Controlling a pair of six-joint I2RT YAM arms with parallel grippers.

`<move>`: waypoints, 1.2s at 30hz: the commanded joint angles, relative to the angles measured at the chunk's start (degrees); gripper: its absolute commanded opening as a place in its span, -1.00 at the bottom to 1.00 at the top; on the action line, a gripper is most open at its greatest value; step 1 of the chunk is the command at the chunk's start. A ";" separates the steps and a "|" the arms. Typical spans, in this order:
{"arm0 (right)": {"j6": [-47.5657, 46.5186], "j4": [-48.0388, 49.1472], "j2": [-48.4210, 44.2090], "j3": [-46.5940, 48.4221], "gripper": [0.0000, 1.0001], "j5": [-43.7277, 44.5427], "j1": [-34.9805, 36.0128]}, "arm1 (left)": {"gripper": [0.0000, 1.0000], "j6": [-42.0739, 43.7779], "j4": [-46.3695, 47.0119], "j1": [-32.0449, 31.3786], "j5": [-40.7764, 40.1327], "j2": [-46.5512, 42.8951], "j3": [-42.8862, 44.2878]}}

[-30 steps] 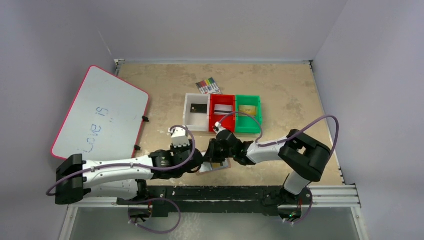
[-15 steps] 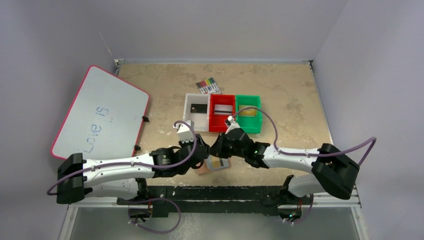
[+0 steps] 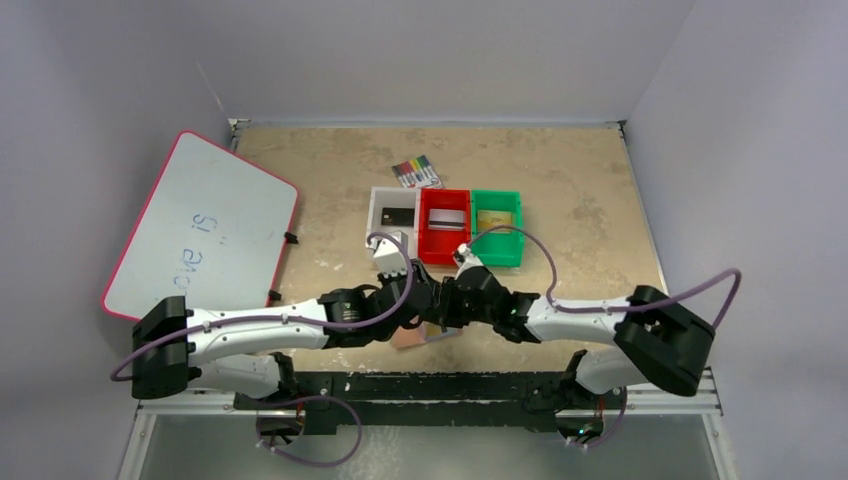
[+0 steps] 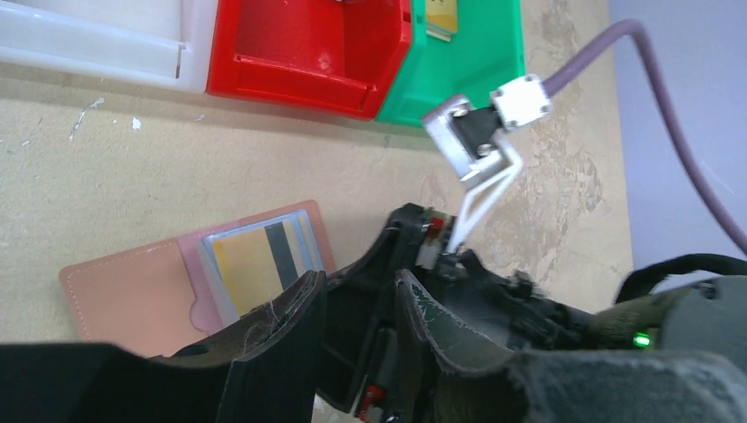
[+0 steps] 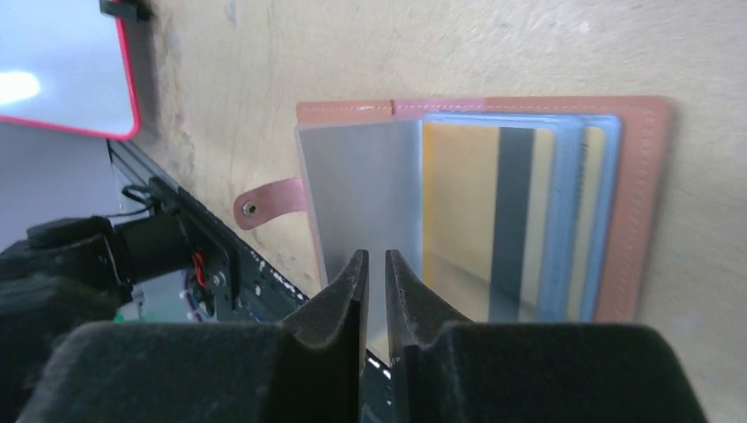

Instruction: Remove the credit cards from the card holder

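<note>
The tan-brown card holder [image 3: 412,338] lies open on the table near the front edge, also in the left wrist view [image 4: 132,291] and the right wrist view [image 5: 647,194]. A gold card with a dark stripe [image 5: 493,220] sits in its clear pocket, also seen in the left wrist view [image 4: 255,257]. An empty clear sleeve lies over its left half. My right gripper [image 5: 375,264] hovers over the empty sleeve, its jaws almost together with nothing seen between them. My left gripper [image 4: 357,286] is open beside the holder, right against the right gripper [image 3: 447,303].
White [image 3: 378,225], red [image 3: 444,250] and green [image 3: 497,255] bins stand in a row behind the holder, holding a black, a silver and a gold card. A marker pack [image 3: 417,171] lies behind them. The red-rimmed whiteboard [image 3: 200,225] is at the left.
My left gripper has moved right and forward until it is against the right gripper. My right arm's elbow swung out to the right while its gripper stayed over the holder.
</note>
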 commanded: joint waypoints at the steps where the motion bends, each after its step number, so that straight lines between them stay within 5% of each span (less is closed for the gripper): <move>1: -1.05 12.86 6.67 0.17 -0.74 -7.14 0.52 | -0.32 -1.81 0.34 -0.20 -3.62 0.20 2.32; 6: 3.07 21.39 8.89 -4.34 -0.77 -7.34 0.61 | -0.33 -6.93 -1.43 0.39 -5.10 -0.45 0.16; 17: 5.35 21.06 11.84 -6.20 -0.92 -6.49 0.68 | -0.36 -16.46 8.26 1.56 -0.83 1.91 -9.67; 24: 7.37 19.22 2.91 -9.44 -0.95 -2.91 0.92 | -0.39 -20.08 7.45 1.84 -0.76 4.00 -13.06; 31: 8.21 -5.37 -13.14 -6.17 -0.67 9.41 0.93 | -0.43 -16.72 13.45 2.73 3.30 6.33 -15.62; 36: 6.70 -13.60 -16.73 -4.57 -0.45 13.67 0.82 | -0.44 -14.46 11.71 2.77 3.89 7.31 -14.34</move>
